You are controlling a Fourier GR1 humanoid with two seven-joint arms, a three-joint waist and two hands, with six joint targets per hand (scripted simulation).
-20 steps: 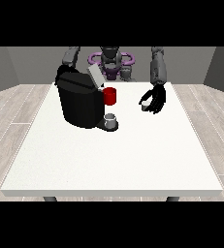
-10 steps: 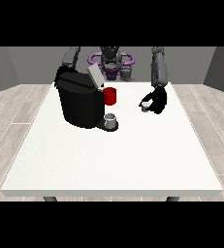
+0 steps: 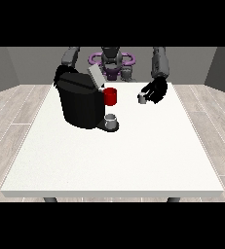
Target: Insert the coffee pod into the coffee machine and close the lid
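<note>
Front view, the only one you have: the small grey coffee pod (image 3: 142, 98) sits pinched in the fingers of the black hand at the view's right (image 3: 155, 90), held above the large white table (image 3: 109, 160) and off to the side of the black boxy coffee machine (image 3: 80, 99). The machine's grey lid (image 3: 95, 76) is tilted up, so the pod slot looks open, though you cannot see into it from here. A red cylindrical part (image 3: 110, 96) shows on the machine's front and a small grey cup (image 3: 111, 119) stands on its drip base. The black hand at the view's left (image 3: 60, 77) is mostly hidden behind the machine's top back corner; cannot tell how its fingers lie. Step in hand, as I read it: pod is picked and in transport, insertion not yet done, lid not yet closed. The pod is well apart from the machine's top. Your next move calls for carrying the pod across towards the view's left, over the open top under the raised lid, then lining it up before letting go. Watch the lid edge and the red part on the way in. Lid closing comes after.
</note>
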